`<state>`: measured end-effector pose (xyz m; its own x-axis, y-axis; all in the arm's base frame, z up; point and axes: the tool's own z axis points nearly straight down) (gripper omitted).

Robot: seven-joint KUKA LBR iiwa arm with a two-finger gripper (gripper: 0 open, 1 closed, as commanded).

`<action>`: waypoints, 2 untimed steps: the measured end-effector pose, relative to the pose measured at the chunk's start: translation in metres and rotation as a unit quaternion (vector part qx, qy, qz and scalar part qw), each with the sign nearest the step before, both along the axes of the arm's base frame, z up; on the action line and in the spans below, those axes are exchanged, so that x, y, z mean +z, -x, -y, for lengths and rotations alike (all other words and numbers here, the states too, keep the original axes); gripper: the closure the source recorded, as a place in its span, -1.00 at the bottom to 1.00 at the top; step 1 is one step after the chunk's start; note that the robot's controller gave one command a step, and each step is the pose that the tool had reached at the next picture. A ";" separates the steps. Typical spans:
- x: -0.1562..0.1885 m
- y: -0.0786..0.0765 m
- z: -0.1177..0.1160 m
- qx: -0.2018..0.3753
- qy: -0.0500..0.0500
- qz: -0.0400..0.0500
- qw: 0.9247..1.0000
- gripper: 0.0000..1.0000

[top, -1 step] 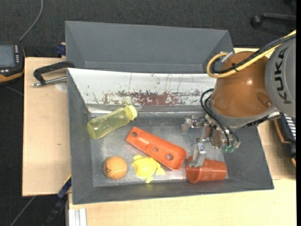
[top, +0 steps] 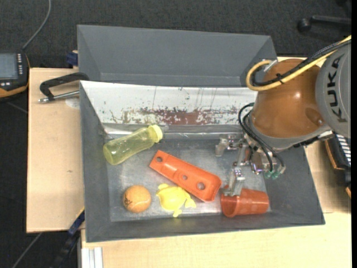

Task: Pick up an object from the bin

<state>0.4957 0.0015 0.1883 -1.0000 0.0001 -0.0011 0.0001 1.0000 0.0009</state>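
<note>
My gripper (top: 236,178) hangs below the arm's orange cover in the right part of the bin, its metal tip reaching down to the left end of a red cup (top: 246,202). The cup lies on its side near the front right corner. Just left of the gripper lies an orange flat plastic piece with holes (top: 184,176), slanting from upper left to lower right, its right end close to the cup. I see nothing held in the gripper.
A crumpled yellow thing (top: 175,199) and an orange ball (top: 136,198) lie along the front wall. A yellow-green bottle (top: 131,144) lies at the back left. The arm and its orange cover overhang the bin's right side.
</note>
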 end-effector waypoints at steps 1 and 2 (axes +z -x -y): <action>-0.041 -0.009 -0.012 0.030 0.000 0.001 1.000 -1.00; -0.093 -0.015 -0.043 0.055 0.000 0.000 0.998 -1.00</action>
<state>0.5108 0.0450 0.0954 -0.9939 -0.1100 -0.0014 -0.1100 0.9939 0.0014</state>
